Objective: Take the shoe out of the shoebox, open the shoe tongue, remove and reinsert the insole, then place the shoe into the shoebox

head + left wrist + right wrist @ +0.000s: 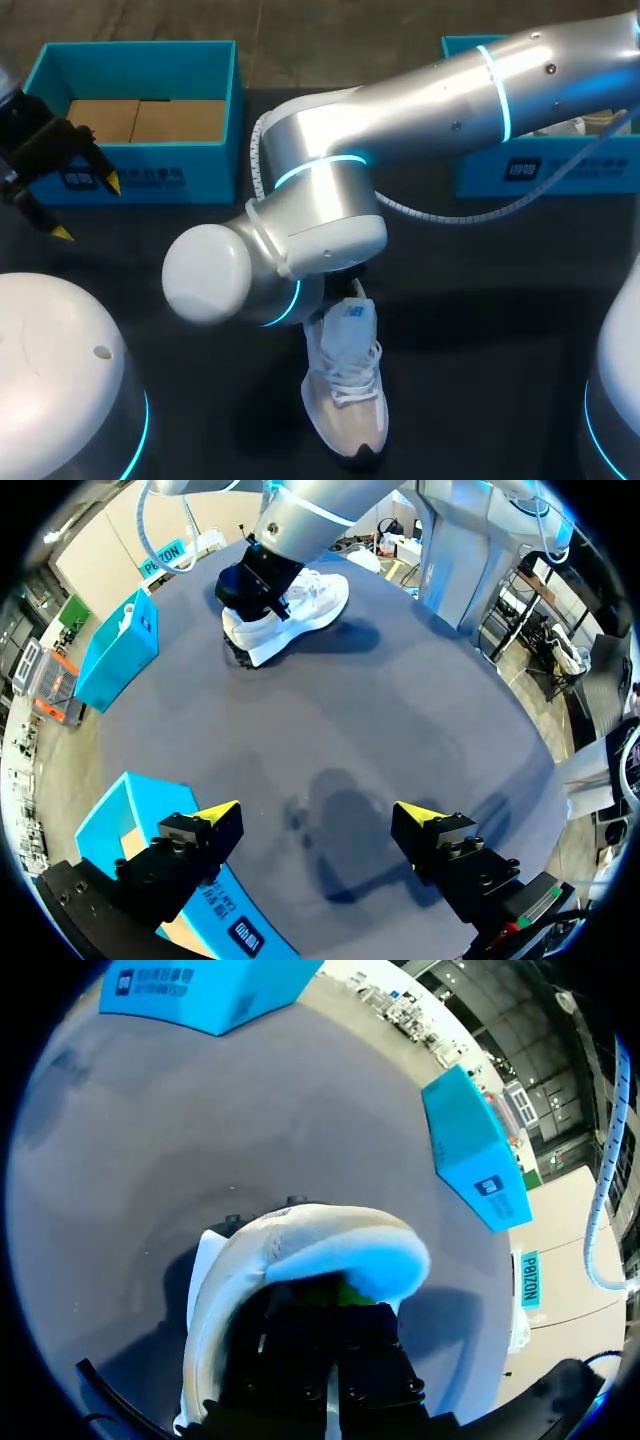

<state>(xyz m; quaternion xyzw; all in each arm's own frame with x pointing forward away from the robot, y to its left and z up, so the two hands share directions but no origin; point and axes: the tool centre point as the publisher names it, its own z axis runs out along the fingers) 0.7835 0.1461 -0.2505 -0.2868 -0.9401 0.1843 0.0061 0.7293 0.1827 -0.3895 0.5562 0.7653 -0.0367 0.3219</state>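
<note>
- Lying upright on the dark grey tabletop [480, 330], the white and beige lace-up sneaker [345, 400] was found outside both boxes, near the front edge, with its toe turned toward the robot.
- The silver right arm [430, 100] was stretched across the middle so that the right gripper [345, 1295] was lowered into the sneaker's mouth at the heel. This placement was judged to serve the tongue or insole step, with the sneaker braced against the table.
- The left gripper [318, 815] was parked wide open and empty beside the open turquoise cardboard shoebox [140, 160], well apart from the sneaker. It was judged to be held clear of the working arm.
- A second turquoise box [540, 170] was set at the far right, partly covered by the right arm.
- The right gripper's opening could not be told: in the head view it was hidden under the wrist, and in its own view it was lost in shadow inside the padded collar.
- Neither the tongue's position nor the insole could be made out, and the sneaker's heel was covered in the head view.
</note>
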